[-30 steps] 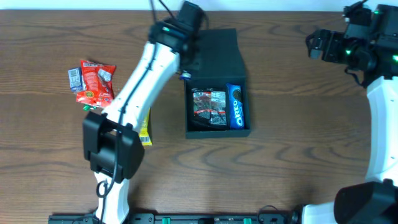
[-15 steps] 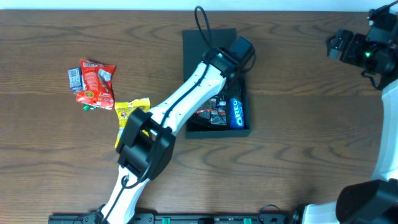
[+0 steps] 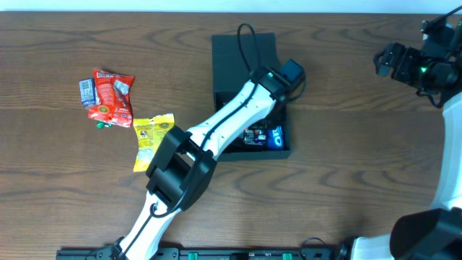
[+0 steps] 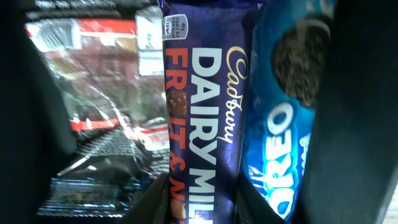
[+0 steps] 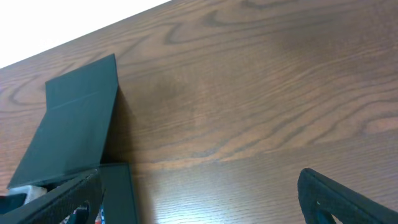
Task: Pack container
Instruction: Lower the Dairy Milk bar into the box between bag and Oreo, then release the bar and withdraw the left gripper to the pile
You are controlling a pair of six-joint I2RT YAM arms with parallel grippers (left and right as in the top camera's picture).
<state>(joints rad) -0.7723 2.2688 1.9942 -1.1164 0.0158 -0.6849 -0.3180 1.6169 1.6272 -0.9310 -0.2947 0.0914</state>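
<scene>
From overhead, the box sits mid-desk with its lid laid back. The left claw dips into it, just above an Oreo pack. A red packet and a yellow packet lie well to the left. The right claw hangs at the far right.

The left wrist view shows the left claw narrowly parted and pinching a Dairy Milk bar, which sits between the Oreo pack and a red-black packet.

In the right wrist view, the right claw gapes wide and holds nothing above the desk, with the box at the left.
</scene>
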